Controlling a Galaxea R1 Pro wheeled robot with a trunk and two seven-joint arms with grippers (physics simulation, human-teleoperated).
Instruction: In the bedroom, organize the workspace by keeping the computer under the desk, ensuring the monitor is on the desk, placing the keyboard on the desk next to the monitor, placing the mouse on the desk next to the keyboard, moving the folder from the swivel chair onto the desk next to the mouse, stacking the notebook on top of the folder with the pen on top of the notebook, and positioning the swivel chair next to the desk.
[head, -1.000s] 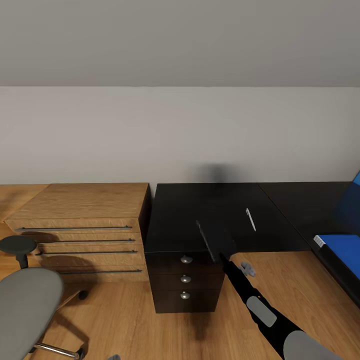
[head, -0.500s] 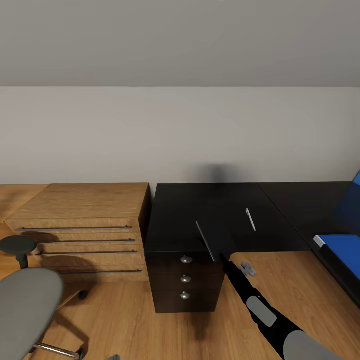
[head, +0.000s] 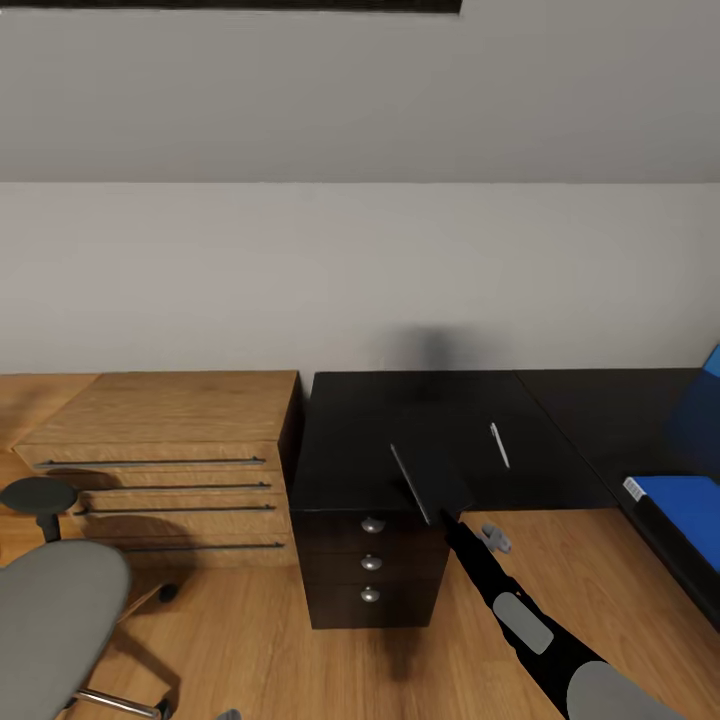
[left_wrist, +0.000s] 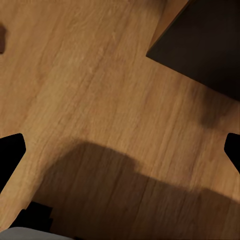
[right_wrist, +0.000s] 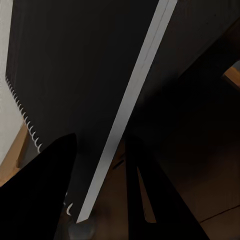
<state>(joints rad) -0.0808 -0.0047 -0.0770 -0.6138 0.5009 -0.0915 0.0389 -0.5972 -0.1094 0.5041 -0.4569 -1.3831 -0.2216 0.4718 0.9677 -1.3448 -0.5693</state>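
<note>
Our right claw is clenched on the notebook, holding it tilted on edge just above the front of the black surface; the right wrist view shows the dark cover, its pale edge and spiral binding between our fingers. Over the last second the notebook has come slightly more upright in our grip, and the whole head view has slid down a little, which is our camera tipping up, not the furniture moving. We judge that the notebook is lifted and ready to carry to the folder, which lies at the far right on the darker surface, well apart from our arm. The pen lies alone on the black top, near the notebook but apart from it. Our left claw hangs released over the wood floor, its two tips spread wide. We count one notebook, one pen, one folder, one swivel chair at lower left, one oak drawer unit, and three round knobs on the black cabinet's drawers.
</note>
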